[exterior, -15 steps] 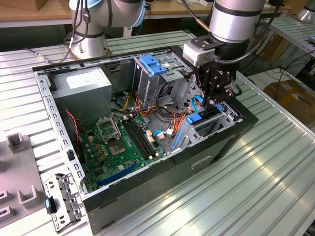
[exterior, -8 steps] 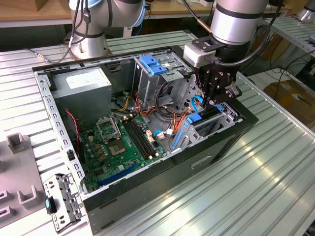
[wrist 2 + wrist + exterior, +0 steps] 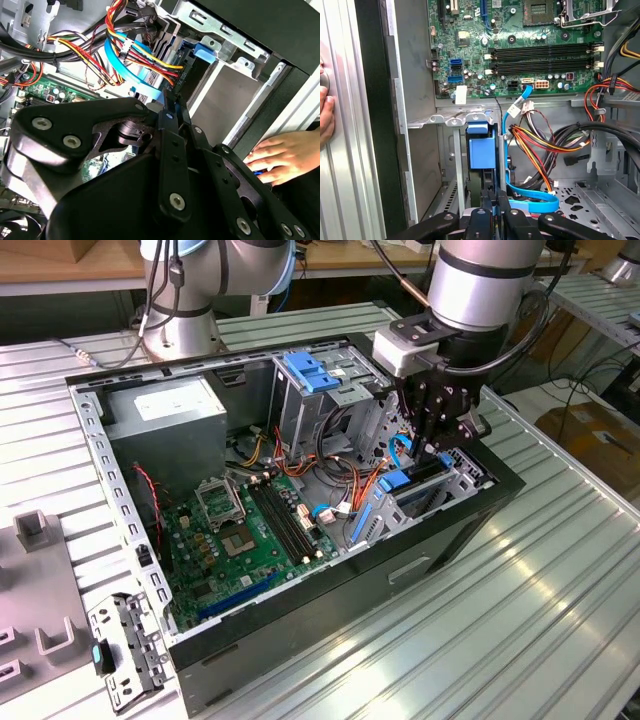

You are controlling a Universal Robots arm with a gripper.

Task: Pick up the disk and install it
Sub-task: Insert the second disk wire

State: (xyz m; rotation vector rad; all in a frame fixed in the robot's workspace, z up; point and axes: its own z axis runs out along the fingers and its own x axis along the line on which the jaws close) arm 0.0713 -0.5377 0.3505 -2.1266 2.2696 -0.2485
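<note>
The disk [image 3: 482, 149] stands on edge in the metal bay at the case's front corner, and its blue carrier rail faces me in the first wrist view. In the exterior view the disk [image 3: 398, 482] sits low in that bay on the view's right. The rail's far blue end [image 3: 204, 52] lies against the bay's metal tabs. My gripper [image 3: 495, 197] is almost shut, its tips right at the disk's near edge. It reaches down into the case [image 3: 437, 452], with the tips [image 3: 168, 106] beside a blue flat cable. The tips most likely pinch something.
A person's hand [image 3: 277, 157] rests on the ribbed metal table. Red, yellow and black cables [image 3: 545, 142] and a blue data cable [image 3: 532, 202] crowd the bay's side. The motherboard [image 3: 240, 535], the drive cage with a blue latch [image 3: 310, 370] and the power supply [image 3: 170, 415] fill the case.
</note>
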